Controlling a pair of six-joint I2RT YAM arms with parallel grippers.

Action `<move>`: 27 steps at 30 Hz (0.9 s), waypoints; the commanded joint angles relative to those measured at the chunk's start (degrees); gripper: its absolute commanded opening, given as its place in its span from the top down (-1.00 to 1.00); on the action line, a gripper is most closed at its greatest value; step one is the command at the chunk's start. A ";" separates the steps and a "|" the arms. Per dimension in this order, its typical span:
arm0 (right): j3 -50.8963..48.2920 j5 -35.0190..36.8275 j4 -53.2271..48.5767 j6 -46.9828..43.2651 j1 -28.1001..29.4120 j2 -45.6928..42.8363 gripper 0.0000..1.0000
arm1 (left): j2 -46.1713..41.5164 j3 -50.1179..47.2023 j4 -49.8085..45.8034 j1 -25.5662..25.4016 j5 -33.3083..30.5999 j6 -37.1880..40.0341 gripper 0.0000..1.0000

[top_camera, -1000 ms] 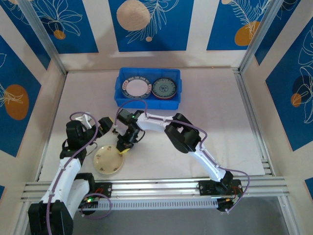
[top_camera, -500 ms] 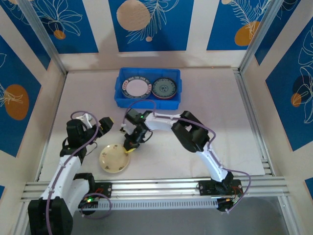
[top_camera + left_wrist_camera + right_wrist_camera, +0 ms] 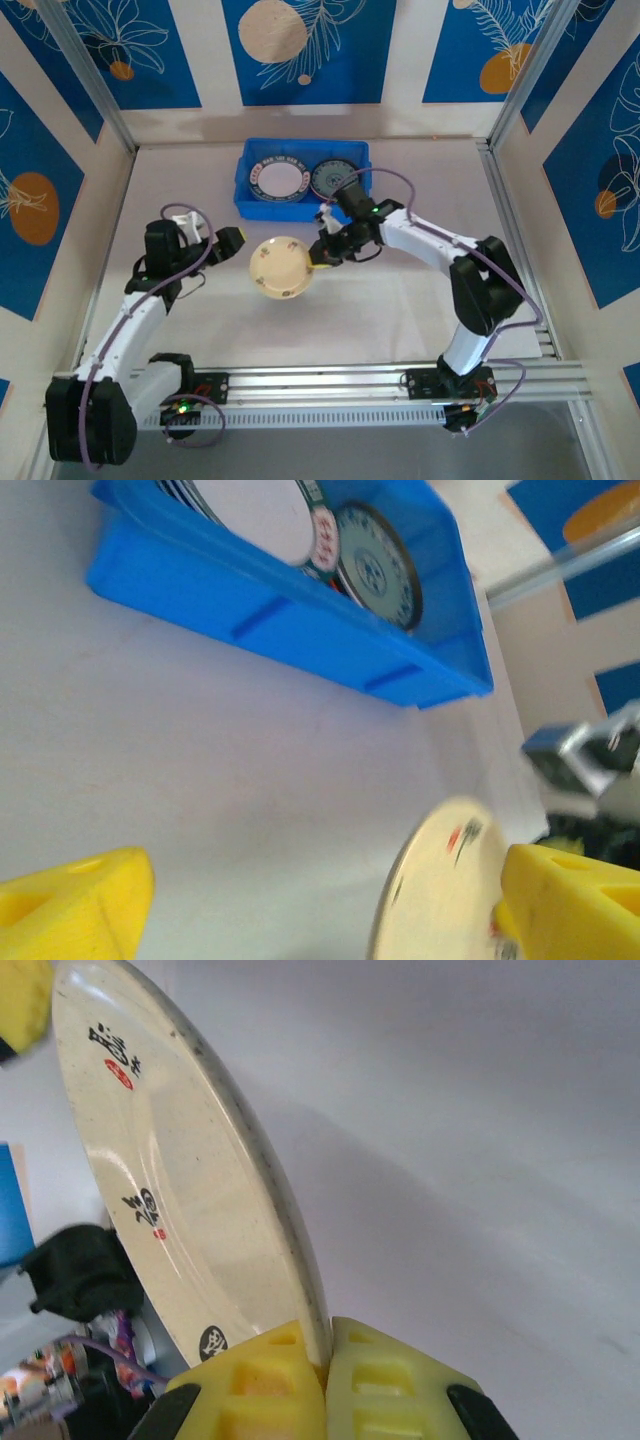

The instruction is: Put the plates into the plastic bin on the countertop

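My right gripper [image 3: 318, 258] is shut on the rim of a cream plate [image 3: 283, 267] and holds it tilted above the countertop [image 3: 420, 300], just in front of the blue plastic bin [image 3: 303, 205]. In the right wrist view the yellow fingers [image 3: 270, 1380] pinch the plate's edge [image 3: 170, 1160]. The bin holds a white plate with a dark rim [image 3: 279, 181] and a dark teal patterned plate [image 3: 337, 181] side by side. My left gripper [image 3: 232, 240] is open beside the cream plate's left edge. Its wrist view shows the plate [image 3: 440, 890] near the right finger [image 3: 570, 900] and the bin [image 3: 300, 630] beyond.
Blue-and-cream patterned walls [image 3: 300, 50] close in the countertop on three sides. An aluminium rail [image 3: 320, 380] runs along the near edge, where both arm bases are mounted. Bare surface lies to the right of the bin [image 3: 440, 200].
The right gripper has lifted the cream plate off the countertop and carried it up and right toward the bin. The left arm has moved slightly farther from its base.
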 commanded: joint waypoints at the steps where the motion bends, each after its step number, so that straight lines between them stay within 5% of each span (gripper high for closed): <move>1: -0.13 -0.99 -2.86 0.31 -2.16 -3.64 1.00 | 3.16 3.26 -0.19 -5.06 0.49 1.00 -0.72; 9: 0.67 -0.63 -3.22 -0.31 -5.10 -4.61 1.00 | 9.09 4.29 6.00 -11.46 -0.16 -2.13 -0.33; 14: 1.39 -0.15 -3.47 -0.50 -5.32 -4.79 1.00 | 11.54 4.81 7.80 -12.19 0.30 -3.11 0.30; 27: 2.01 1.21 -2.68 -0.27 -5.65 -3.93 1.00 | 15.17 7.09 7.82 -13.59 0.63 -2.44 0.54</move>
